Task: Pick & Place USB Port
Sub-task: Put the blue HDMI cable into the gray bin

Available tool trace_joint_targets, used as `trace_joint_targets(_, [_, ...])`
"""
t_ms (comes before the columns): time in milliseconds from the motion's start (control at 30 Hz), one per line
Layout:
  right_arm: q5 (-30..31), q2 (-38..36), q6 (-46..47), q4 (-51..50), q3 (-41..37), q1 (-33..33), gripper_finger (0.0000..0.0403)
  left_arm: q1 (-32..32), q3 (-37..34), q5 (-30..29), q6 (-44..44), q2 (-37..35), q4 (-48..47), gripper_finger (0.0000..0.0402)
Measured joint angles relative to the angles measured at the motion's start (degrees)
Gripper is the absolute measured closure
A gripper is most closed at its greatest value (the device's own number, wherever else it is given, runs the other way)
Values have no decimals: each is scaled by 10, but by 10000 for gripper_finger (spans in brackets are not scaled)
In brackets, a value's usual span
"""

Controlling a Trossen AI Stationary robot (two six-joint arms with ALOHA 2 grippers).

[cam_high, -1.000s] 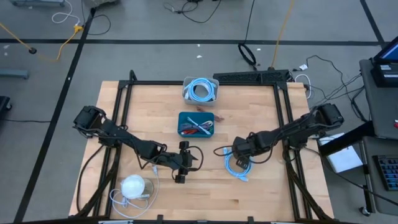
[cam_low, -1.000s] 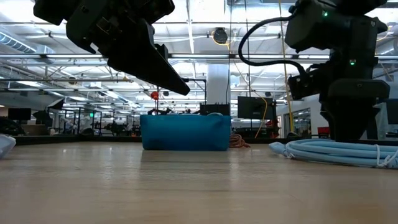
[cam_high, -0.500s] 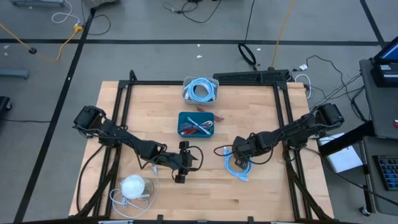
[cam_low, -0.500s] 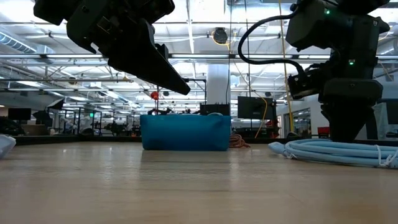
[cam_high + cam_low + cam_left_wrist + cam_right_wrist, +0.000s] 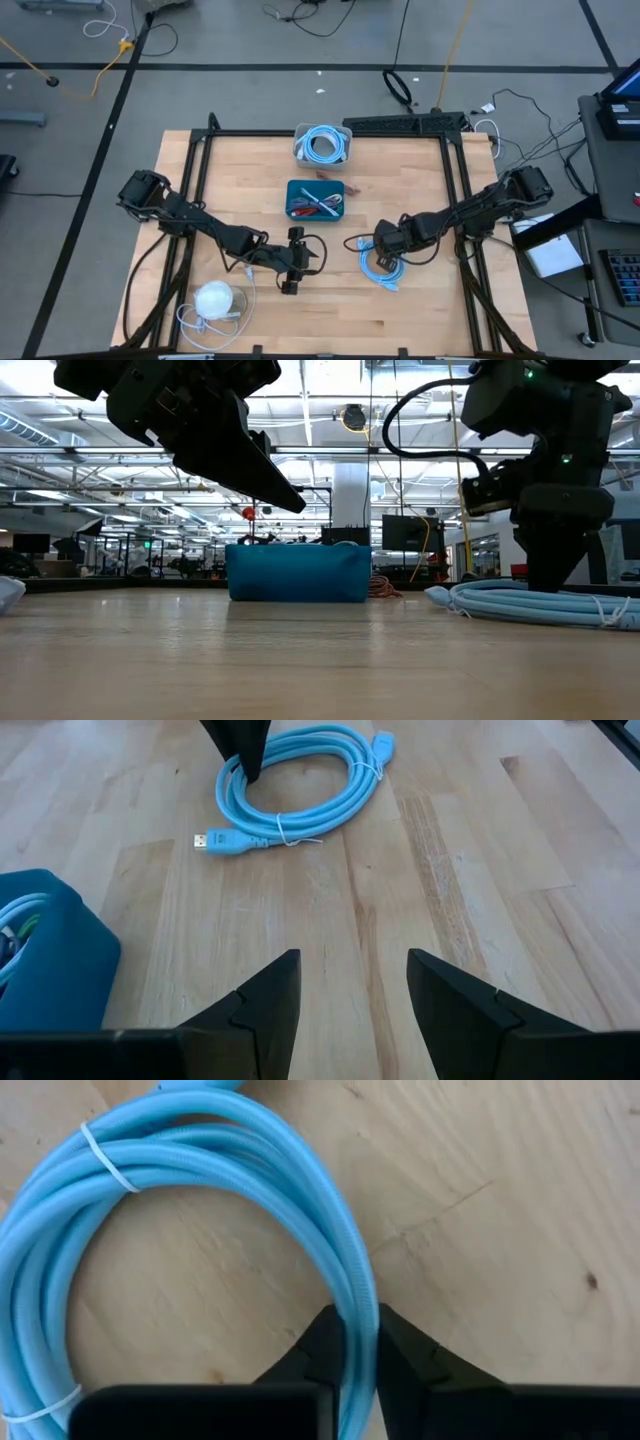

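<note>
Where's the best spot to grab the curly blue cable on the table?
Grab the coiled blue cable on one side of its loop, from straight above. It lies flat on the wooden table, tied with small ties, so fingers can straddle the bundled strands. The right hand is doing just that, pinching the loop's strands.

White round object point(image 5: 213, 298), grey bin point(image 5: 322, 145)

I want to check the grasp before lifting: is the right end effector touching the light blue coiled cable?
Touching. The right wrist view shows the right end effector with both fingers pressed against strands of the light blue coiled cable, no gap visible.
</note>
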Motion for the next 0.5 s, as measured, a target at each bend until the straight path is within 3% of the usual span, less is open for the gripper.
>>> trace_joint_targets(100, [33, -19, -16, -6, 3, 3, 377, 0, 0, 0, 0, 0, -1, 215])
trace_joint_targets(267, [140, -81, -41, -58, 45, 5, 377, 1, 0, 0, -3, 0, -3, 215])
trace_joint_targets(367, [231, -115, -70, -105, 79, 6, 377, 2, 0, 0, -3, 0, -4, 215])
trace_joint_targets(500, [401, -143, -144, -105, 120, -3, 377, 2, 0, 0, -4, 0, -15, 215])
